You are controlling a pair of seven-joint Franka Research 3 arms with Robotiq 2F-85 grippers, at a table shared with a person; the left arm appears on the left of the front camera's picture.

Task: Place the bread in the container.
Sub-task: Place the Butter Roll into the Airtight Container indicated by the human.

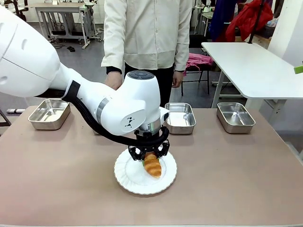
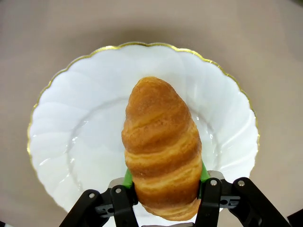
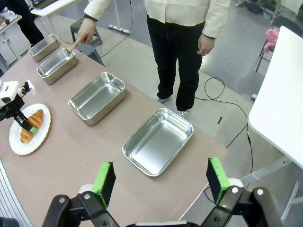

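The bread (image 1: 153,166), a golden-brown croissant, lies over a round white plate (image 1: 127,178) near the table's front. My left gripper (image 1: 149,156) comes down on it from above. In the left wrist view the green pads (image 2: 204,173) press both sides of the bread's (image 2: 161,137) thick end, so the left gripper (image 2: 163,177) is shut on it. Whether the bread is off the plate (image 2: 71,123) I cannot tell. A person's hand (image 3: 80,38) points a finger at the rim of one steel container (image 3: 57,65). My right gripper (image 3: 161,182) hangs open, high above the table's right end.
Three more steel pans stand in the row along the far edge: left (image 1: 49,113), middle (image 1: 180,118) and right (image 1: 235,117). The person stands behind the table's far side. A white table (image 1: 255,61) stands at the back right.
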